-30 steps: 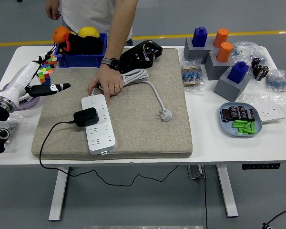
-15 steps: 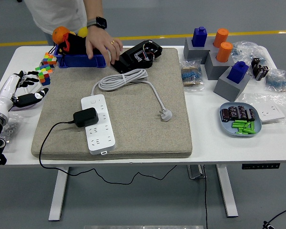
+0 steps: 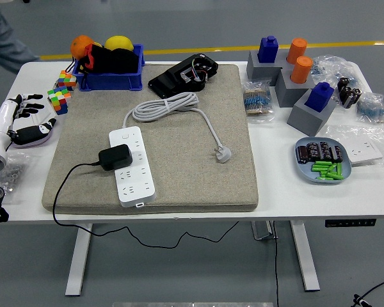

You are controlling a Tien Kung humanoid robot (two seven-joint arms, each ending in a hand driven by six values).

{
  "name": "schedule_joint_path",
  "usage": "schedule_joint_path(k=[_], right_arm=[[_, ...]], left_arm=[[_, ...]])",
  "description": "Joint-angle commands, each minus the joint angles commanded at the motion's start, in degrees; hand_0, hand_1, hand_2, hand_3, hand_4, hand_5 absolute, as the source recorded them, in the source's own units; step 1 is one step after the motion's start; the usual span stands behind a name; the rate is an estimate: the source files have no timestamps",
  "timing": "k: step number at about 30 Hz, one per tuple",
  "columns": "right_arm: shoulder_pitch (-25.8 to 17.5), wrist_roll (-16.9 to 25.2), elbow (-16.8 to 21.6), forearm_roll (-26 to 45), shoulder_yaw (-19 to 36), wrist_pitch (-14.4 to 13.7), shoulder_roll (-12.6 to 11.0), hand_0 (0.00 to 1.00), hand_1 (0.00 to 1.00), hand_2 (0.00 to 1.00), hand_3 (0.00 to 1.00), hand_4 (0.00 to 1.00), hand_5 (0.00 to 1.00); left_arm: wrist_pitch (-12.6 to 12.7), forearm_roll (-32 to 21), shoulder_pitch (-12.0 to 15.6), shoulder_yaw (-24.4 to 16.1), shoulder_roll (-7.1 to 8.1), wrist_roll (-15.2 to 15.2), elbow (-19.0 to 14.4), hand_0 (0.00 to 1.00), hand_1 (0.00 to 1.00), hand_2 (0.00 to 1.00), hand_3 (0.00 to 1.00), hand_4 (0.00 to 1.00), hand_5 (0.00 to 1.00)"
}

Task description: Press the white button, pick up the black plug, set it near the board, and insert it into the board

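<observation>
Mat [image 3: 198,160] is seen carrying the white board [image 3: 133,165], with the boxy black plug [image 3: 116,157] seated in it. Left hand [image 3: 25,118], fingers spread and empty, is drawn further left of the mat; the person's hand is gone.

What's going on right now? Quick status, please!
Left hand open, empty, at table's left edge; right hand out of view. Black plug seated in white power strip on grey felt mat. Nothing in the way.
</observation>
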Motion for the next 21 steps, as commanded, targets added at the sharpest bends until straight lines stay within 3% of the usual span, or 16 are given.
schedule_joint_path(k=[21], right_arm=[[-0.4,0.0,0.3,0.3,-0.1,0.0,0.0,0.718,0.699,0.684,0.618,0.723,0.426]], left_arm=[[-0.2,0.4,1.1,-1.0,-2.02,0.4,-2.4,0.715,0.709,0.685,0.759,0.744,0.093]])
